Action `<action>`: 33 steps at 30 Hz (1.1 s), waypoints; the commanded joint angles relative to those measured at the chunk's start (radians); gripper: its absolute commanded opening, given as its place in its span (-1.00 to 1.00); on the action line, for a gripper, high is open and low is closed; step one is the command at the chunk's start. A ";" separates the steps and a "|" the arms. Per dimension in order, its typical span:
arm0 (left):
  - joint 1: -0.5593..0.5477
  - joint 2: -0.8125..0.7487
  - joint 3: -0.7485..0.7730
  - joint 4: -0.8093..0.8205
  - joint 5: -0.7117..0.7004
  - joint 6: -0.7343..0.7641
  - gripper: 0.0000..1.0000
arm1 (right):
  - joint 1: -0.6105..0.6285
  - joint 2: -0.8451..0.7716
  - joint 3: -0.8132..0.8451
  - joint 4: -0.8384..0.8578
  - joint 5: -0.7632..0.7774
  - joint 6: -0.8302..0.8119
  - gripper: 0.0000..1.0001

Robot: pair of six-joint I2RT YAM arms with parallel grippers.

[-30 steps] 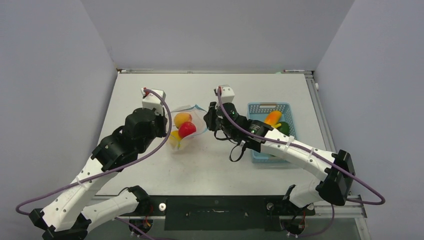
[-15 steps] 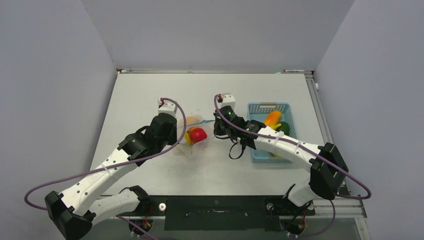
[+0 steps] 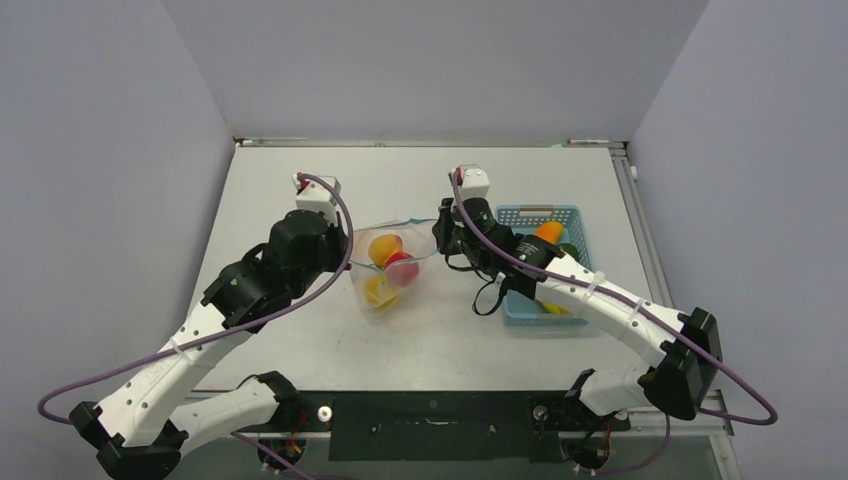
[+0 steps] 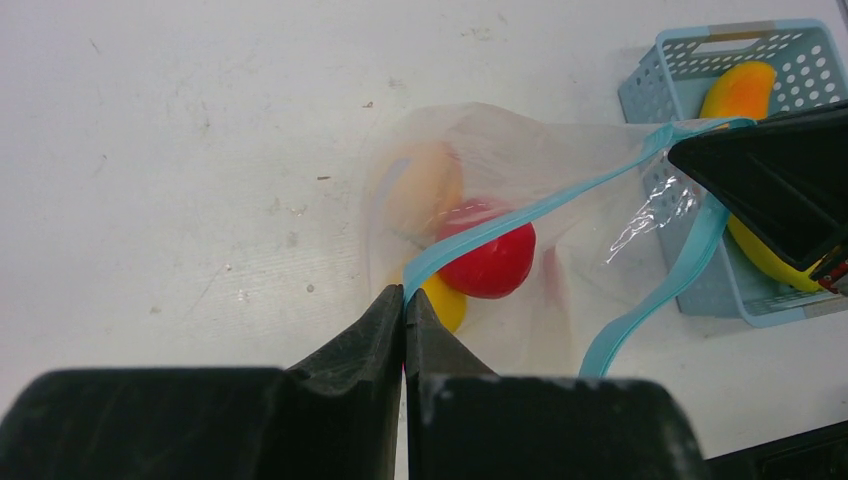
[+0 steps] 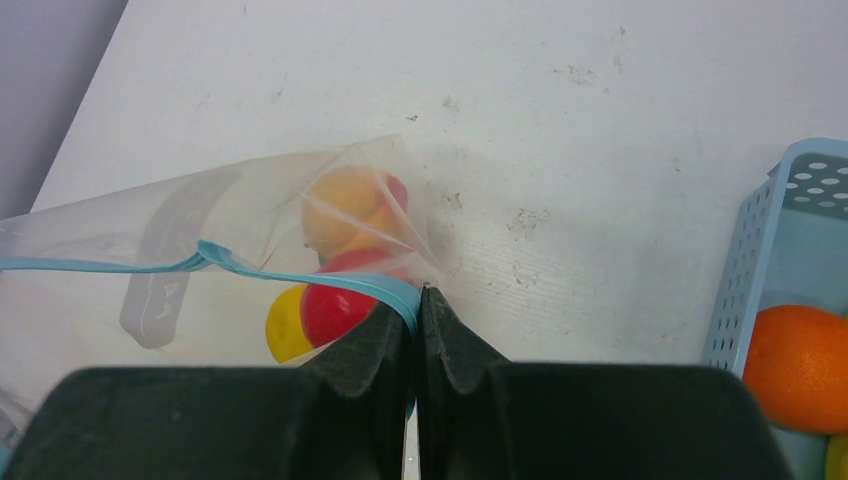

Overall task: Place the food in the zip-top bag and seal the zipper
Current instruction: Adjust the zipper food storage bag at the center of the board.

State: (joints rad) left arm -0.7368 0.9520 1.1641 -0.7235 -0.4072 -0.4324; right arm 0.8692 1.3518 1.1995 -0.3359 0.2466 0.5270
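While zipper (image 4: 520,213) is pinched at opposite ends by closed left gripper (image 4: 404,300) and closed right gripper (image 5: 416,300), bag (image 4: 575,285) is stretched mid table (image 3: 260,190), fruit (image 3: 401,268) inside; basket (image 3: 515,213) partly hidden by arm.

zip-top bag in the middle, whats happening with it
Both arms hold the zip-top bag by its zipper: the left pincer is shut on one end of the blue strip, the right pincer on the other. Red, orange and yellow food sits inside. The strip's two sides gape apart near the right pincer, so it is not sealed yet. More food lies in the basket.
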 commanded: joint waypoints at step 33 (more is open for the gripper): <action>0.007 -0.031 -0.150 0.126 0.080 0.133 -1.00 | -0.017 0.011 0.064 -0.070 0.045 -0.059 0.00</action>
State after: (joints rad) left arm -0.7361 0.9306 1.0119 -0.6582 -0.3527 -0.3054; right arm 0.8639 1.4395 1.1854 -0.3672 0.2241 0.5125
